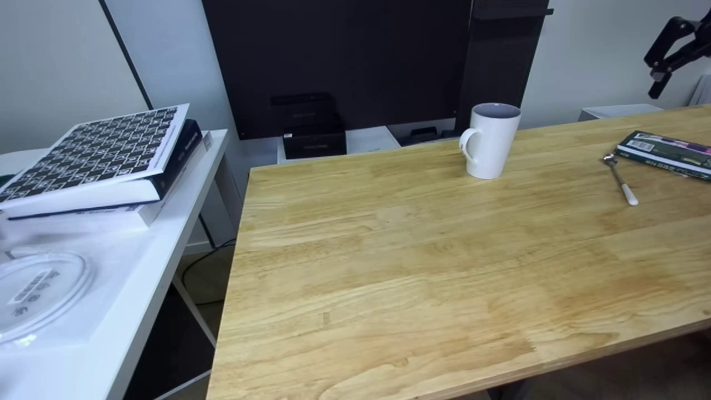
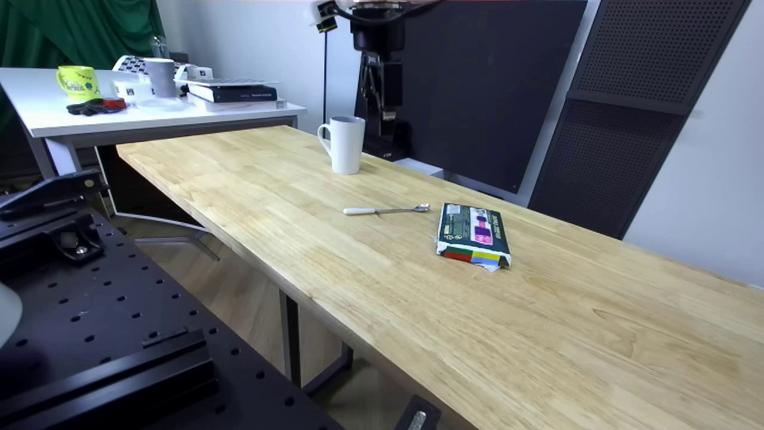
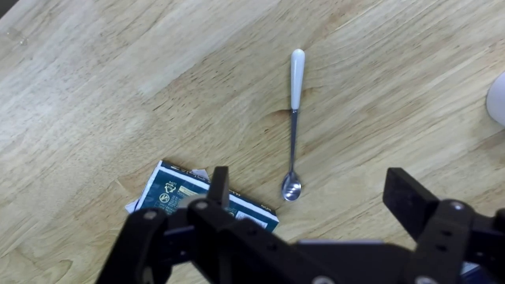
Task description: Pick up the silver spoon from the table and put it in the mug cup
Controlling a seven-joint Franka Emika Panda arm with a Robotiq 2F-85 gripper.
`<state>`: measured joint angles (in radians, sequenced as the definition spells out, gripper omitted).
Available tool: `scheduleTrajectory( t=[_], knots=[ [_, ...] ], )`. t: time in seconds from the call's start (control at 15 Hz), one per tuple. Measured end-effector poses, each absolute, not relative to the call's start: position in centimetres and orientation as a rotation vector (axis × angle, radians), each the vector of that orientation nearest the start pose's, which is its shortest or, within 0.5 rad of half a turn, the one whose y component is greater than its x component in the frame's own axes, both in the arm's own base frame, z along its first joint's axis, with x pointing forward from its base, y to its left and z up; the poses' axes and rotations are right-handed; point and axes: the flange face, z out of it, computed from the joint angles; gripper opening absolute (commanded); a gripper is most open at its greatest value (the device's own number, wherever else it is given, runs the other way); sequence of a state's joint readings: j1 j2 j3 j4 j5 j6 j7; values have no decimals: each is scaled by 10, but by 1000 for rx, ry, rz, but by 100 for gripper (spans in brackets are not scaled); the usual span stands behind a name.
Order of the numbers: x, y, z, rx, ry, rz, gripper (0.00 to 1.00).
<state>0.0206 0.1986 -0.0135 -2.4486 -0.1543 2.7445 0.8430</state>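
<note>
Wrist view: silver spoon on bench, left of mug cup; white handle, slender grey stem, shiny bowl. My tool: jaws wide apart.

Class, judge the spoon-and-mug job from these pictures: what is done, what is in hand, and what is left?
Done: no step yet; the silver spoon lies on the table. In hand: nothing held; the gripper hangs open above the table. Left: grasp the spoon, lift it, carry it to the mug cup standing upright apart from it, and put it in.
</note>
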Motion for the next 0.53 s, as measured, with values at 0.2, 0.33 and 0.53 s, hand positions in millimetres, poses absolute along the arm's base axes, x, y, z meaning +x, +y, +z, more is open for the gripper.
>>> scheduleTrajectory(
  t=[0.2, 0.33, 0.53],
  knots=[
    [495, 11, 227, -2966, 1074, -200, 100],
    [496, 10, 222, -2945, 1103, -197, 100],
    [499, 4, 214, -2891, 1184, -185, 100]
  ],
)
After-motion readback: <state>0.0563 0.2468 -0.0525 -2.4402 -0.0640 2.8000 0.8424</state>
